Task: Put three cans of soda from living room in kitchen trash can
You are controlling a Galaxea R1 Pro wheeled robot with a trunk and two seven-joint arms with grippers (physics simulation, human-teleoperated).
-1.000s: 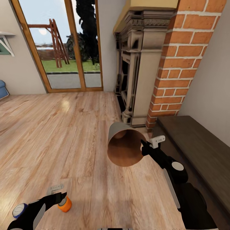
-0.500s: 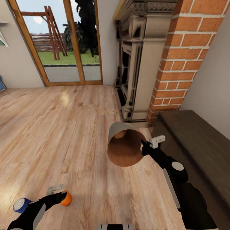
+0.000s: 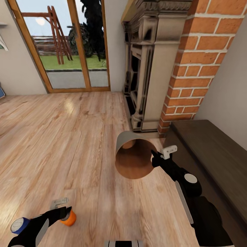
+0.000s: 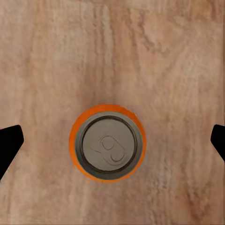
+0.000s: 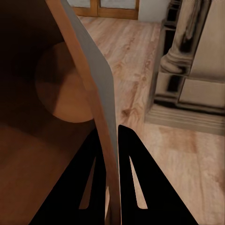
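An orange can of soda (image 3: 69, 219) with a silver top stands upright on the wood floor at the lower left. My left gripper (image 3: 63, 208) hangs right over it. From the left wrist the can of soda (image 4: 107, 143) sits centred between the wide-open fingers (image 4: 9, 143), untouched. The beige tash can (image 3: 124, 140) is lifted and tipped, its brown inside facing me. My right gripper (image 3: 160, 155) pinches its rim. In the right wrist view the right gripper (image 5: 108, 132) has a finger on each side of the tash can wall (image 5: 89, 79).
I am in the living room. The stone fireplace (image 3: 147, 68) and brick chimney (image 3: 195, 68) stand ahead on the right, with a dark wooden bench (image 3: 212, 147) along the right wall. Wood-framed glass doors (image 3: 68, 44) are at the far left. Wood floor (image 3: 68, 137) lies between.
The head view tilted, so the room sits a little higher in the picture than a second ago. My left gripper has shifted slightly over the can. The right arm and tash can hold still.
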